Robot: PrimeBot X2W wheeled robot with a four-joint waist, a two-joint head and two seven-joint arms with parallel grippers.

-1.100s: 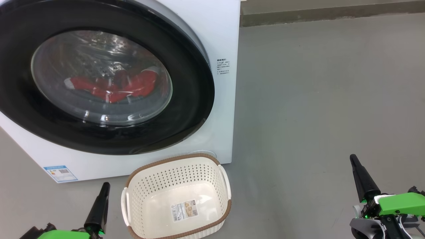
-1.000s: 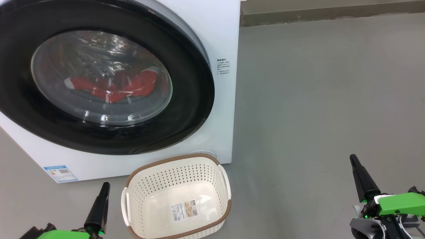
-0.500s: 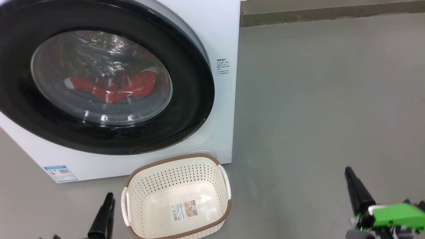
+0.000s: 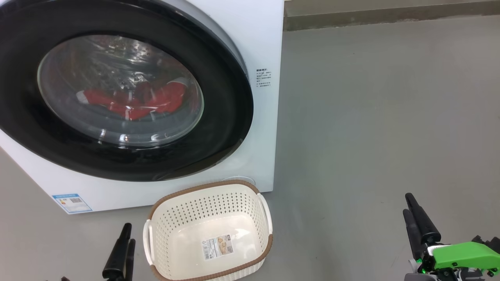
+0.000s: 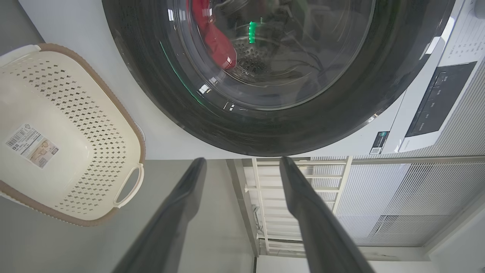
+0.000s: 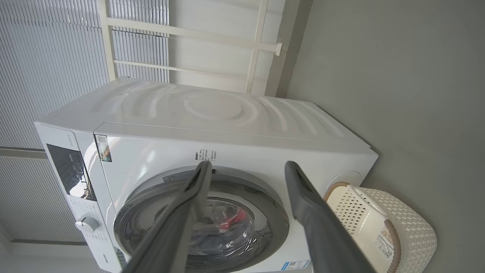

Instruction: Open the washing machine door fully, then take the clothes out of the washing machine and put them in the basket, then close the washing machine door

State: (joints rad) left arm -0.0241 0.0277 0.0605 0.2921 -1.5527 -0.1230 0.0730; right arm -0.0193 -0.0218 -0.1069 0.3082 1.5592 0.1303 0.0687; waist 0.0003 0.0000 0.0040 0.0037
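Observation:
The washing machine (image 4: 261, 39) stands at the left, its door (image 4: 226, 117) shut flat against the front. Through the glass I see the red clothes (image 4: 133, 99) lying in the drum. The cream basket (image 4: 203, 187) sits empty on the floor just in front of the machine's right corner. My left gripper (image 4: 128, 234) is low, left of the basket, open and holding nothing. My right gripper (image 4: 407, 203) is far to the right over bare floor, also open. In the left wrist view the fingers (image 5: 189, 197) stand apart below the door (image 5: 151, 76), with the basket (image 5: 75, 113) at the left.
Grey floor (image 4: 371, 117) stretches to the right of the machine up to a dark wall base (image 4: 390, 15). A blue label (image 4: 72, 203) marks the machine's lower left. The right wrist view shows the control panel (image 6: 70, 170) and a white frame (image 6: 257, 45) behind the machine.
Both grippers have gone from shut to open. Both have dropped lower in the head view. The door, clothes and basket have not moved.

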